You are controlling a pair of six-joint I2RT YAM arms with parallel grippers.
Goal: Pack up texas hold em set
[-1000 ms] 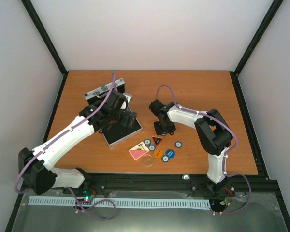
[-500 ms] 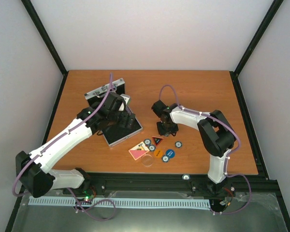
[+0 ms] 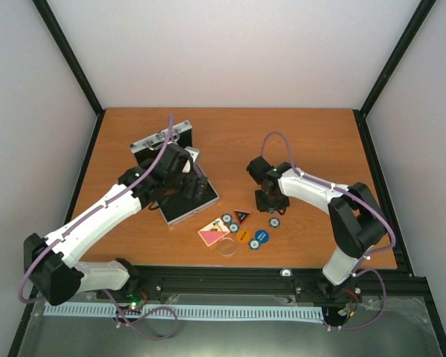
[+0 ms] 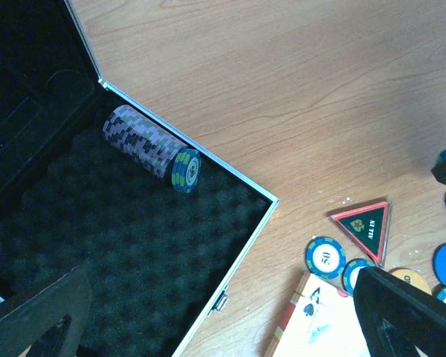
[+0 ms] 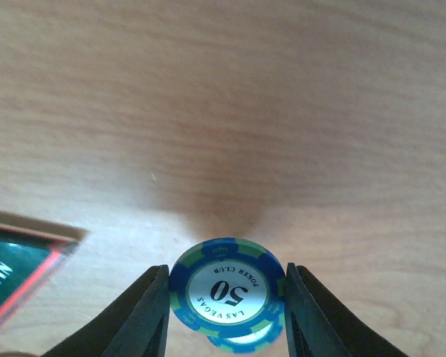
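The silver case lies open, its black foam holding a row of chips on edge. My left gripper hovers open over the case's near corner; nothing sits between its fingers. My right gripper is shut on a blue "50" chip, both pads against its rim, low over the wood. A second chip peeks out beneath it. Loose on the table are the red-black triangle, three more chips, the pink card deck, an orange disc, a blue disc and a clear disc.
The case lid stands up at the back left with its handle outward. The table's near edge and a black rail run just below the loose pieces. Bare wood stretches behind the right arm.
My right gripper has lifted its chip and carried it right, away from the triangle. The left gripper has shifted only slightly over the case.
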